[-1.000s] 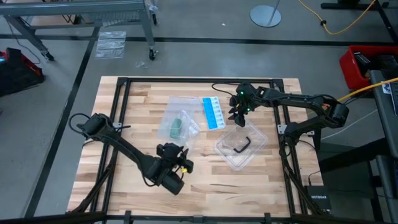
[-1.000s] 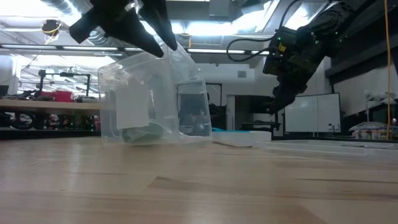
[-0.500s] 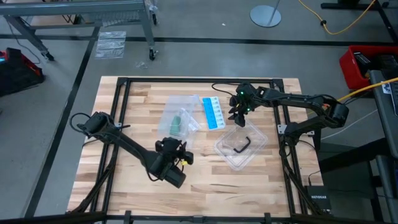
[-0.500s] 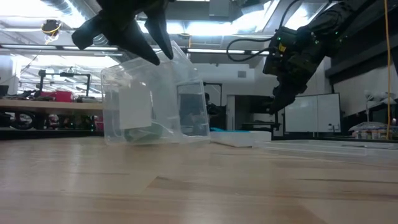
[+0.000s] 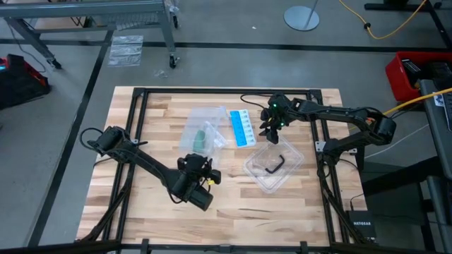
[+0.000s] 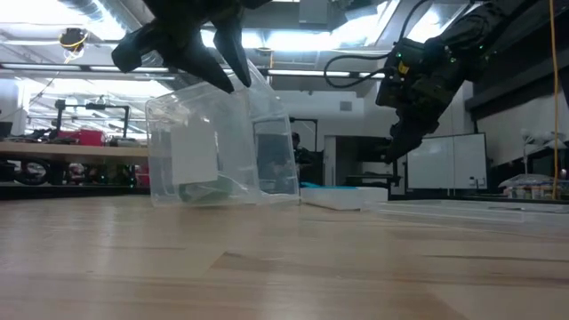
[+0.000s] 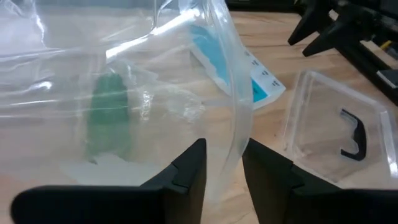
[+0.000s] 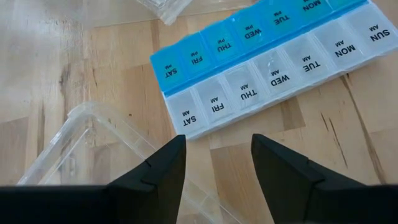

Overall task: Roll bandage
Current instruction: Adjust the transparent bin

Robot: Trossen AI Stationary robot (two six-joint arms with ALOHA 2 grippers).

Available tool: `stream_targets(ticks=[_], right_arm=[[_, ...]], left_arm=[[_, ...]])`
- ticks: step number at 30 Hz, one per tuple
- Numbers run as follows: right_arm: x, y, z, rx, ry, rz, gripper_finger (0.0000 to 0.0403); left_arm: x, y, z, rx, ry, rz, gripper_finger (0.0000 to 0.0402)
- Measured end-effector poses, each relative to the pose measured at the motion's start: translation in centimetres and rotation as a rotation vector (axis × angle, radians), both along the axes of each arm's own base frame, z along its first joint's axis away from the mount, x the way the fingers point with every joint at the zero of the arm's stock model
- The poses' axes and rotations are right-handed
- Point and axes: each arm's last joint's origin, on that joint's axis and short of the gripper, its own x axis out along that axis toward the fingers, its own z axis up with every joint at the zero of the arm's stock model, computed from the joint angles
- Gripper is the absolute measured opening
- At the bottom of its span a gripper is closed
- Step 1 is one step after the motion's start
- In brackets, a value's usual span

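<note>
The dark green bandage (image 7: 109, 115) lies inside a clear plastic box (image 5: 201, 130) near the table's middle, resting on the box's lower wall (image 6: 204, 188). My left gripper (image 7: 225, 177) is at the box's near right side (image 5: 205, 164), closing on its edge. The box rests on the wood (image 6: 222, 142). My right gripper (image 8: 217, 168) hangs open just right of a blue-and-white pill organiser (image 8: 267, 56), touching nothing. My left gripper has the box's clear rim (image 7: 231, 134) between its two fingers, coming from the table's near side and slanting down. The fingers lie across the edge. The upper edge is not yet gripped, while the box's bottom with the bandage stays on the table.
The pill organiser (image 5: 242, 128) lies right of the box. A clear plastic container (image 5: 258, 169) holding a black bent part (image 7: 354, 134) sits toward the near right. Bare wood lies toward the table's near edge and left side.
My left gripper has swung a little toward the table's far edge and rolled slightly, staying at the box's edge. The box's upper part has shifted with it; its bottom and the bandage have stayed in place.
</note>
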Motion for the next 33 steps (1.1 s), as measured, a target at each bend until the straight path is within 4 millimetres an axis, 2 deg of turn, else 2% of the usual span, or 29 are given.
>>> stream_targets(ticks=[6, 8, 12, 24, 33], right_arm=[[0.0, 0.0, 0.0, 0.000, 0.000, 0.000, 0.0186], [0.0, 0.0, 0.0, 0.000, 0.000, 0.000, 0.0186], [0.0, 0.0, 0.0, 0.000, 0.000, 0.000, 0.0186], [0.0, 0.0, 0.0, 0.000, 0.000, 0.000, 0.0186], [0.0, 0.0, 0.0, -0.002, 0.001, 0.003, 0.0186]], left_arm=[[0.0, -0.2, 0.2, 0.058, -0.047, 0.004, 0.0021], [0.0, -0.3, 0.3, 0.073, -0.069, 0.003, 0.0010], [0.1, -0.7, 0.7, 0.071, -0.101, -0.001, 0.0017], [0.3, -1.8, 2.6, 0.129, -0.197, -0.008, 0.0001], [-0.4, -3.1, 2.9, 0.193, -0.247, -0.031, 0.0000]])
